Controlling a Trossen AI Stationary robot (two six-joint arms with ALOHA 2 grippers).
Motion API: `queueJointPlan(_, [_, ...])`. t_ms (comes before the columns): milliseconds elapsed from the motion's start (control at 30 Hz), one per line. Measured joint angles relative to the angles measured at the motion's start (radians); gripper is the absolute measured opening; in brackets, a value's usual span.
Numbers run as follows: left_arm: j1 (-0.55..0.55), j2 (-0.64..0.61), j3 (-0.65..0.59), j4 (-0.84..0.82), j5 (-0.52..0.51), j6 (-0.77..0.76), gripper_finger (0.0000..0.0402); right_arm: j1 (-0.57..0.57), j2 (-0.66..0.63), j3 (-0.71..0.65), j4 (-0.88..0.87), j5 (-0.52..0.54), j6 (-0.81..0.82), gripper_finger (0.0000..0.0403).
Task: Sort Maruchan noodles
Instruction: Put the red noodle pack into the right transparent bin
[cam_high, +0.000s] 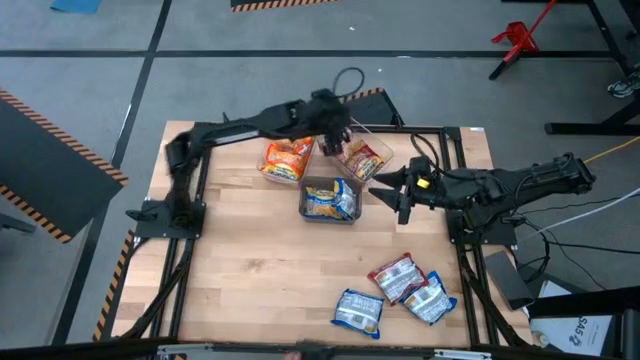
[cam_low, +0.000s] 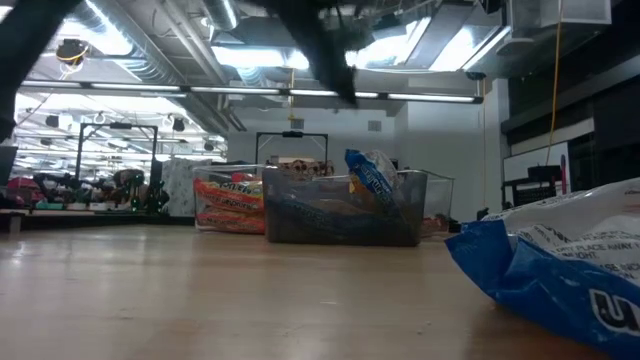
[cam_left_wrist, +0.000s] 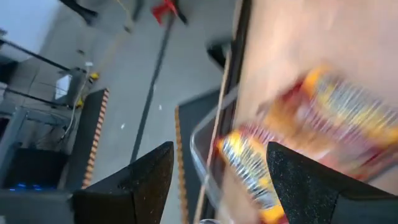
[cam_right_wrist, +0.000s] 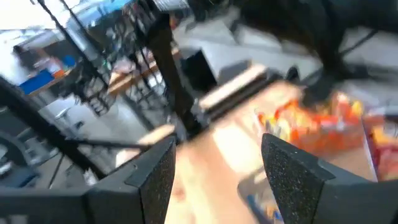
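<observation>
Two clear bins and a dark grey one stand at the table's far middle. One holds orange-yellow packets (cam_high: 288, 158), one holds blue-and-white packets (cam_high: 330, 199), and one holds reddish packets (cam_high: 361, 157). Three loose packets lie flat near the right near corner: a red-and-white one (cam_high: 394, 276) and two blue-and-white ones (cam_high: 358, 310) (cam_high: 431, 298). My left gripper (cam_high: 335, 130) hangs open and empty over the reddish packets' bin (cam_left_wrist: 249, 168). My right gripper (cam_high: 386, 188) is open and empty, just right of the blue packets' bin, pointing toward the table's left.
The black frame rails (cam_high: 455, 150) run along the table's sides and far edge. Bare wood (cam_high: 260, 270) lies in the middle and near left. In the low view a blue packet (cam_low: 560, 265) fills the right foreground, with the bins (cam_low: 345, 210) behind it.
</observation>
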Motion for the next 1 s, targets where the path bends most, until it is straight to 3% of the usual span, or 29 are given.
queueJointPlan(133, [-0.073,-0.169,0.003,-0.025,-0.042,-0.232,0.0251,0.0,-0.01,0.0,-0.19,-0.087,0.121,0.0221])
queueJointPlan(300, [-0.168,-0.336,0.003,-0.158,-0.129,-0.635,0.0251,0.011,-0.006,0.0,-0.572,-0.248,0.429,0.0221])
queueJointPlan(500, [-0.253,-0.456,0.003,-0.39,-0.01,-0.903,0.0251,0.165,0.055,0.0,-0.909,-0.305,0.703,0.0221])
queueJointPlan(700, [-0.397,-0.492,0.002,-0.446,0.063,-1.025,0.0251,0.331,0.14,0.0,-0.93,-0.284,0.905,0.0232])
queueJointPlan(867, [-0.523,-0.474,0.001,-0.42,0.016,-1.046,0.0251,0.393,0.215,-0.024,-0.908,-0.315,1.033,0.0301])
queueJointPlan(1000, [-0.596,-0.456,0.001,-0.418,-0.032,-1.05,0.0251,0.409,0.233,-0.136,-0.75,-0.365,1.089,0.0358])
